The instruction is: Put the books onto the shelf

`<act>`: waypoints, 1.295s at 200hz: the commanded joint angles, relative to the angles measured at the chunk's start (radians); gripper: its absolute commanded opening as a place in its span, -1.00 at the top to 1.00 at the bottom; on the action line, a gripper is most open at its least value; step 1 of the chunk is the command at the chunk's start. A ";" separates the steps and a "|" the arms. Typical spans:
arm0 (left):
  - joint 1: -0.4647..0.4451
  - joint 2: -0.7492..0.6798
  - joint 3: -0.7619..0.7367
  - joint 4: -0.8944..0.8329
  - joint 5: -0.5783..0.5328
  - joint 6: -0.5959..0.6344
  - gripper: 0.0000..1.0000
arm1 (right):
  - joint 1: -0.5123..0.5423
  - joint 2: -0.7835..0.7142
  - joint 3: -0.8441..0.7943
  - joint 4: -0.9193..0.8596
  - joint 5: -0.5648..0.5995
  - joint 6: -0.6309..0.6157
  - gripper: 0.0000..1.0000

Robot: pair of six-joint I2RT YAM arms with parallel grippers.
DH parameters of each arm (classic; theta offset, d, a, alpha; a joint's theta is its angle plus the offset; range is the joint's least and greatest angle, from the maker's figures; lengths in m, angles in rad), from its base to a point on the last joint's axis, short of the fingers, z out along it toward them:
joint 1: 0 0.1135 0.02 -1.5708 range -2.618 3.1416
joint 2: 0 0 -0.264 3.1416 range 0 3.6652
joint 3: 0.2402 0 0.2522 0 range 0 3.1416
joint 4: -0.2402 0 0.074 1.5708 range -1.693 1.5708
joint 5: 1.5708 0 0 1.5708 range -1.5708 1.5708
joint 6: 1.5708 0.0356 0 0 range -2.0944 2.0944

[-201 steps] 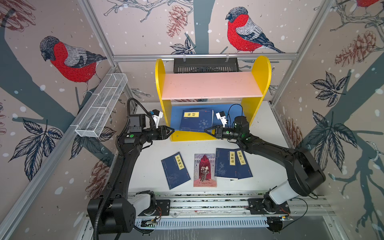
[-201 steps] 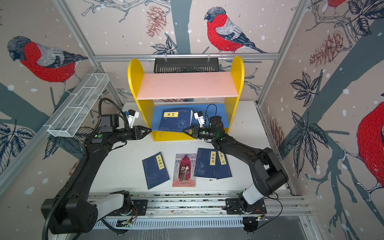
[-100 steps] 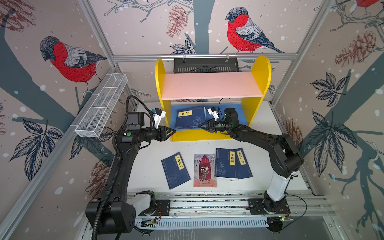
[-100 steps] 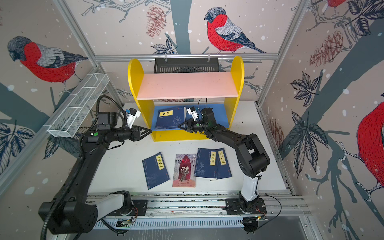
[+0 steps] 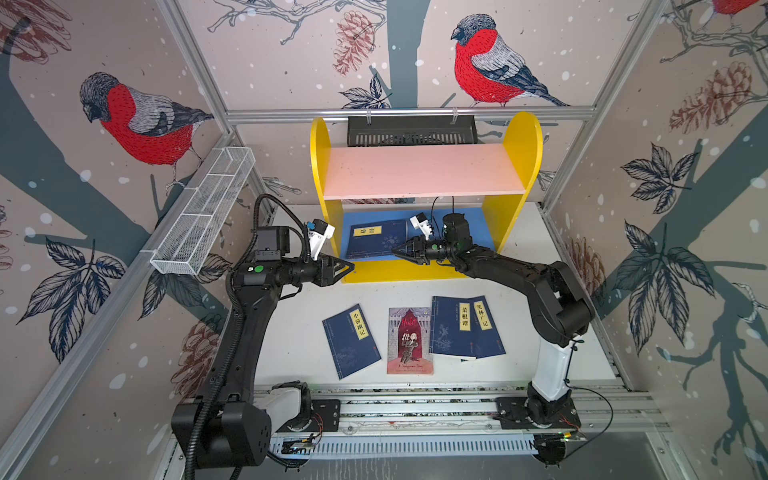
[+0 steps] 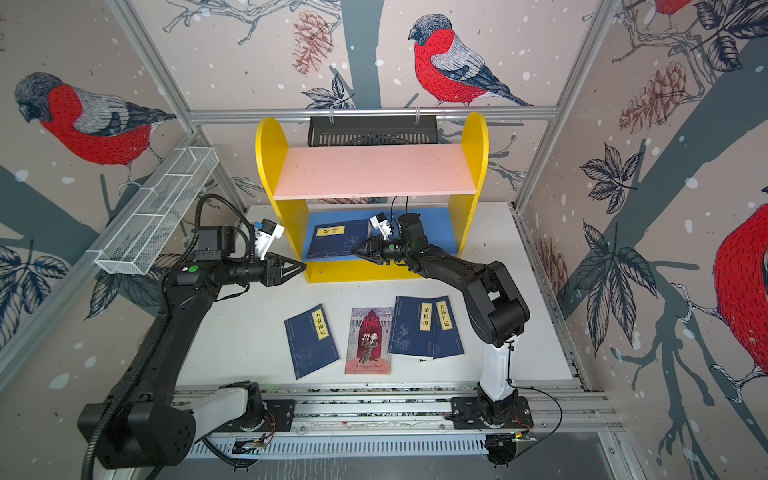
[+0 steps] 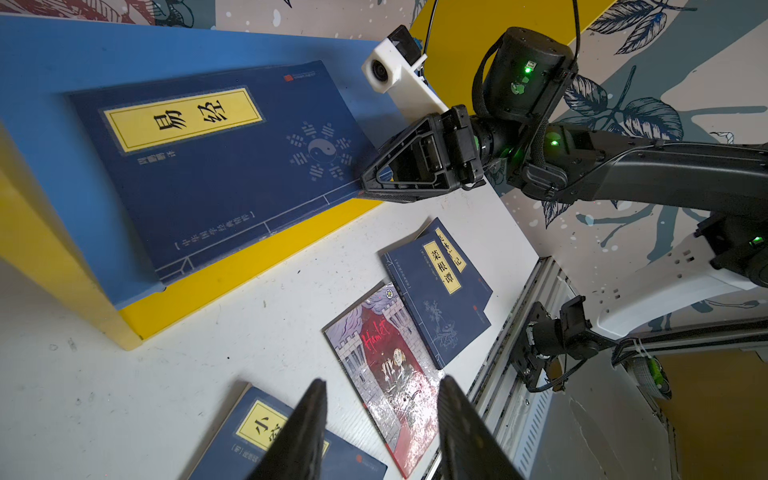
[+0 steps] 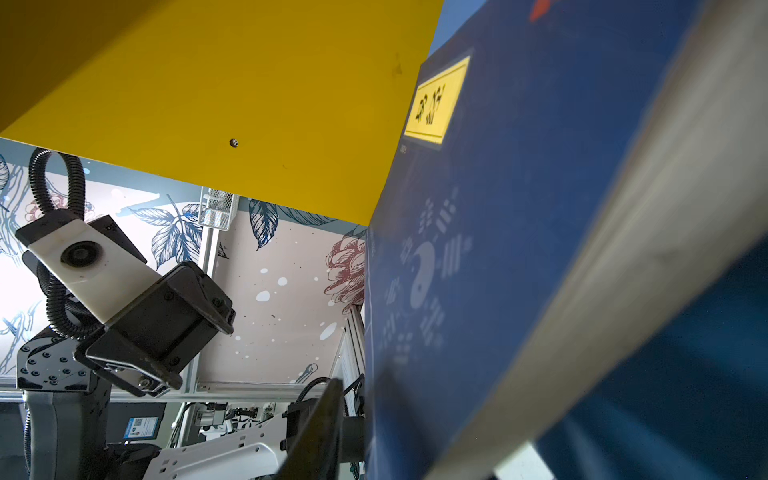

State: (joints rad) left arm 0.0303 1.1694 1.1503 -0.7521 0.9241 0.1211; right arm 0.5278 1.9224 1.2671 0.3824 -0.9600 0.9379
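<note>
- I see bird-print walls [image 5: 137, 120] all round, with a white wire tray [image 5: 203, 212] hung on the left one.
- Left gripper [image 5: 351, 268] hovers by the shelf [image 5: 322, 166], at its left foot. Its fingers are spread and hold nothing.
- The shelved navy book [image 5: 376, 241] lies flat on the blue lower board [image 5: 478, 220].
- Right gripper [image 5: 395, 250] has its tips at that book's edge. I cannot tell whether it grips.
- On the white table [image 5: 291, 332] lie a single navy book [image 5: 351, 340], the Hamlet book [image 5: 409, 340] and an overlapping navy pair [image 5: 465, 326].
</note>
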 commanded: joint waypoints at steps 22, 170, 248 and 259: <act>0.002 -0.001 -0.012 0.000 0.035 0.011 0.08 | 0.001 -0.007 0.018 -0.102 0.066 -0.059 -0.01; 0.001 -0.004 -0.021 0.013 -0.015 -0.027 -0.06 | -0.002 -0.162 0.026 -0.457 0.500 -0.226 -0.26; 0.001 -0.014 -0.072 0.052 -0.150 -0.100 -0.02 | 0.014 -0.061 0.135 -0.453 0.454 -0.225 -0.19; 0.001 -0.016 -0.088 0.068 -0.194 -0.125 -0.01 | 0.017 -0.049 0.149 -0.453 0.450 -0.222 -0.18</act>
State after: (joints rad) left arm 0.0303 1.1599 1.0836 -0.7303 0.8173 0.0471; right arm 0.5365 1.8488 1.3907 -0.0498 -0.5034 0.7269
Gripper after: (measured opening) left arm 0.509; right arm 0.593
